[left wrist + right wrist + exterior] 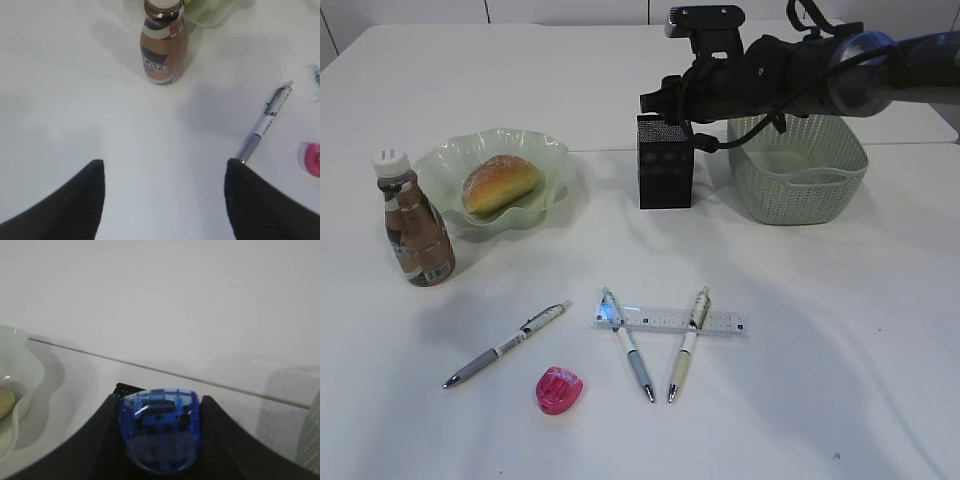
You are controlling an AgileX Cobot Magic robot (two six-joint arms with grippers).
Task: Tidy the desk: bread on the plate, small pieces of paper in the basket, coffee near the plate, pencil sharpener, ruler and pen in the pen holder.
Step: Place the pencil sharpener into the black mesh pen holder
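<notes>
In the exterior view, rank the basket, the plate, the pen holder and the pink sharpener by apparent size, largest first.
1. Plate and basket: too alike to rank, and the arm hides part of the basket.
3. Pen holder.
4. Pink sharpener.

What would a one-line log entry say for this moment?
right gripper: holds blue pencil sharpener above pen holder | left gripper: open, empty | bread: on plate | ruler: on desk

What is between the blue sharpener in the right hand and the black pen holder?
Nothing visible. The right hand holds the blue sharpener just above the pen holder, whose top looks open; the basket stands aside.
</notes>
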